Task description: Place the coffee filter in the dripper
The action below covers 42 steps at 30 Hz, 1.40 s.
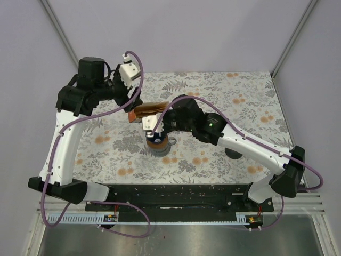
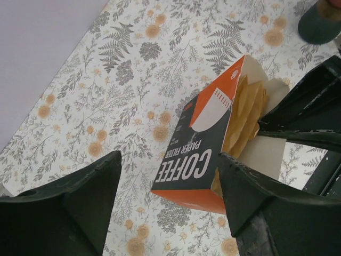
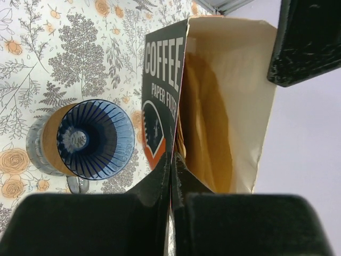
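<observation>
The coffee filter box [image 1: 152,109], dark with orange ends, is open at one end and shows brown paper filters [image 3: 205,122] inside. My right gripper [image 3: 172,160] is shut on the edge of the box's printed wall at the open mouth. The blue ribbed dripper [image 3: 96,140] sits empty on a glass server just left of the box, in front of it in the top view [image 1: 158,144]. My left gripper [image 2: 169,176] is open, its fingers spread either side of the box's closed orange end [image 2: 194,154], not touching it. The filters also show in the left wrist view [image 2: 246,114].
The floral tablecloth [image 1: 240,101] covers the table. A small dark round object [image 1: 233,154] lies under the right arm. White walls and frame posts [image 1: 290,37] close in the back and sides. The black rail [image 1: 176,194] runs along the near edge.
</observation>
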Motion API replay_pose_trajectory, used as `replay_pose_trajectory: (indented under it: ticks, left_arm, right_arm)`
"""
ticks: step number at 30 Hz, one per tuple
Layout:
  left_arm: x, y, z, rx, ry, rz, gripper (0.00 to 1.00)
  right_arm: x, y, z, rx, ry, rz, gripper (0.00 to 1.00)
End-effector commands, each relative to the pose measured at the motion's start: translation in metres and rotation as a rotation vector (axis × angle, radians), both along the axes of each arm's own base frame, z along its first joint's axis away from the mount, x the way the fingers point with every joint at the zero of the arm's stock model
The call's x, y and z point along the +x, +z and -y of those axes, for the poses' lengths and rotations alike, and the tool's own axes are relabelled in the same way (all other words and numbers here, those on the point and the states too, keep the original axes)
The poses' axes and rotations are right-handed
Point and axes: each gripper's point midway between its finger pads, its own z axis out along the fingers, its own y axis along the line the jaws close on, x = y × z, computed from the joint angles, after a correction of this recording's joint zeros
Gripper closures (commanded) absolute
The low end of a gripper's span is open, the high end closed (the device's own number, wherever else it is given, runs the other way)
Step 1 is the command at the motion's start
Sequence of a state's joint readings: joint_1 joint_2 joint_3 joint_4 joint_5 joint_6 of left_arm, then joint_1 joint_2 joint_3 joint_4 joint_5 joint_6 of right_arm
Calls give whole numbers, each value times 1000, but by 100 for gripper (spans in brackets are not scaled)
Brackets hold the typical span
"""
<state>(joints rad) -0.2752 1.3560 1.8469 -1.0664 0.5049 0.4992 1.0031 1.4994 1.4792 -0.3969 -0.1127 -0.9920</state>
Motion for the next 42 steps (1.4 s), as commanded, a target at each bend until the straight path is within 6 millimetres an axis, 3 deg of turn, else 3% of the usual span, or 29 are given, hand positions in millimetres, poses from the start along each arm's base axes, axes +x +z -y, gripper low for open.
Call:
replay_pose_trajectory:
  ticks: [1, 5, 9, 15, 20, 22, 28, 30, 32, 35, 38, 42]
  left_arm:
    - [8, -10, -1, 77, -29, 46, 26]
    - [9, -19, -1, 100, -36, 32, 28]
    - [-3, -20, 6, 77, -98, 12, 26]
    - [-11, -38, 10, 103, -153, -33, 27]
    - [-14, -34, 14, 93, -175, -24, 25]
    - [-10, -32, 12, 88, -149, -19, 37]
    - [-3, -24, 11, 70, -99, 0, 86]
    - [-1, -20, 10, 60, -76, 5, 97]
    - [2, -17, 8, 56, -49, 15, 100]
    - [4, -16, 5, 60, -20, 22, 100]
    - [2, -17, 4, 74, -16, 31, 100]
    - [2, -25, 2, 120, -6, 44, 100]
  right_arm:
    - [-1, 35, -4, 61, 2, 65, 100]
    - [-1, 36, -5, 65, 3, 66, 100]
    - [2, 32, -4, 54, -9, 71, 100]
    - [1, 38, -4, 75, -11, 79, 100]
    - [3, 40, -4, 77, -13, 86, 100]
    - [1, 41, -6, 81, -2, 82, 100]
    - [0, 41, -4, 93, -5, 79, 100]
    - [1, 39, -4, 102, -15, 74, 100]
    - [1, 39, -5, 127, -27, 56, 100]
    - [-5, 47, -5, 190, -31, 7, 83]
    - [-21, 71, -4, 282, 3, -56, 60]
    - [-36, 106, 7, 421, 67, -206, 42]
